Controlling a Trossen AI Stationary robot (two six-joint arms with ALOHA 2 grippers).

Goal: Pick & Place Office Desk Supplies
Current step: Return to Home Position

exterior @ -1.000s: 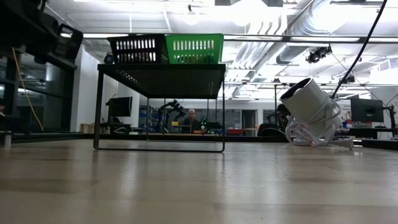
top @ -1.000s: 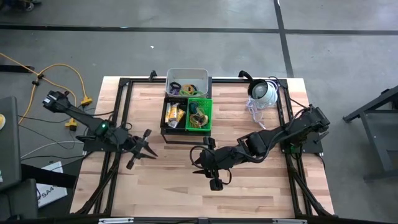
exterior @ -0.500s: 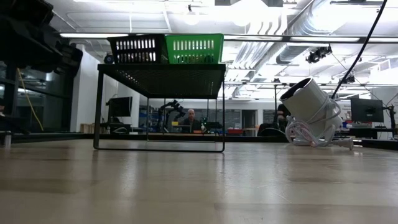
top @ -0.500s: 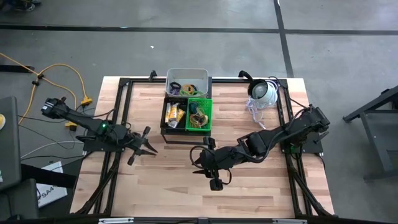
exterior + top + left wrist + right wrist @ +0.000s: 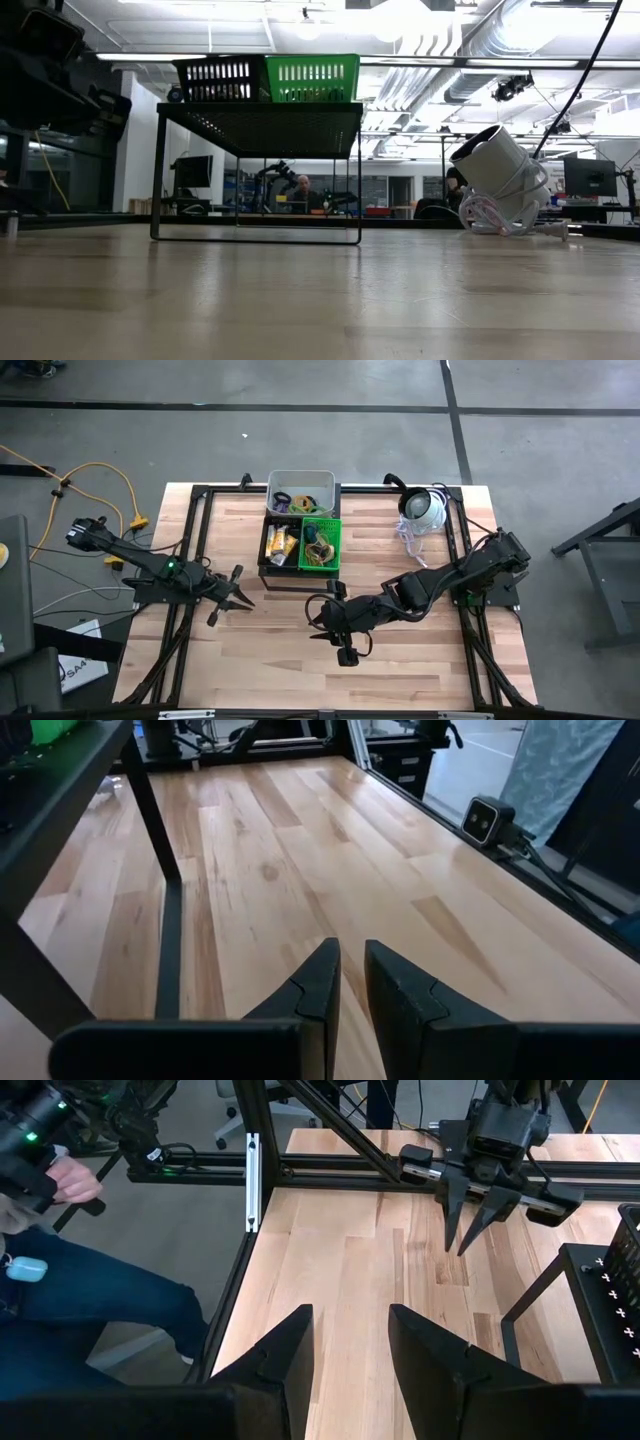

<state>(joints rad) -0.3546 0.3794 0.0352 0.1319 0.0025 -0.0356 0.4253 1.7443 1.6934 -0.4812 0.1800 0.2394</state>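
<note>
The office desk supplies lie in three bins at the table's far middle: coloured loops in a white bin (image 5: 300, 494), yellow-and-white packets in a black bin (image 5: 279, 544), and bands in a green bin (image 5: 322, 545). The black and green bins sit on a black rack (image 5: 260, 115). My left gripper (image 5: 247, 600) (image 5: 352, 956) hovers low over bare wood near the left side. It points toward the table's right, and its fingers stand a narrow gap apart with nothing between them. My right gripper (image 5: 313, 620) (image 5: 350, 1325) hangs open and empty above the table's middle, facing the left gripper (image 5: 467, 1228).
A white cylinder-shaped device (image 5: 424, 508) (image 5: 495, 175) with a coiled cable lies at the far right corner. A black frame (image 5: 190, 530) rims the table. A person's hand (image 5: 62, 1180) and leg show beyond the table's near edge. Bare wood (image 5: 280, 660) spreads across the near half.
My left arm has sunk slightly. Its gripper has come down closer to the tabletop and a little toward the far edge, and its finger gap is unchanged. My right arm has kept still.
</note>
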